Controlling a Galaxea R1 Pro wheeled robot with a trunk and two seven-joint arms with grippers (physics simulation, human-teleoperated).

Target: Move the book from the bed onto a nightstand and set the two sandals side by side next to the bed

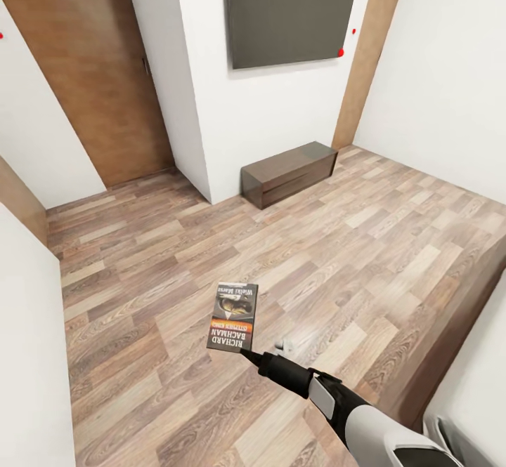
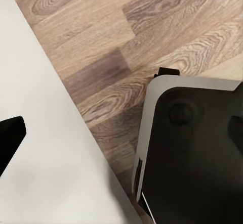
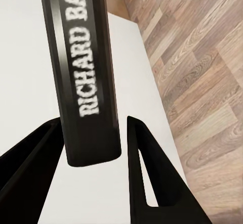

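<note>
Right gripper [image 1: 246,352] is clamped on the lower edge of the book [image 1: 233,316], holding it flat above the wood-plank floor [image 1: 351,256]; the right wrist view shows the spine [image 3: 86,72] between the two dark fingers [image 3: 147,168]. Whether the left gripper is apart or together cannot be told from its wrist view. So the book is judged lifted but not yet set on a nightstand, and the sandals remain to be dealt with. Farther off, a long low dark-wood bench [image 1: 289,172] sits against a white wall [image 1: 267,109] under a dark grey panel [image 1: 292,10], with a brown door [image 1: 91,67] at far left.
</note>
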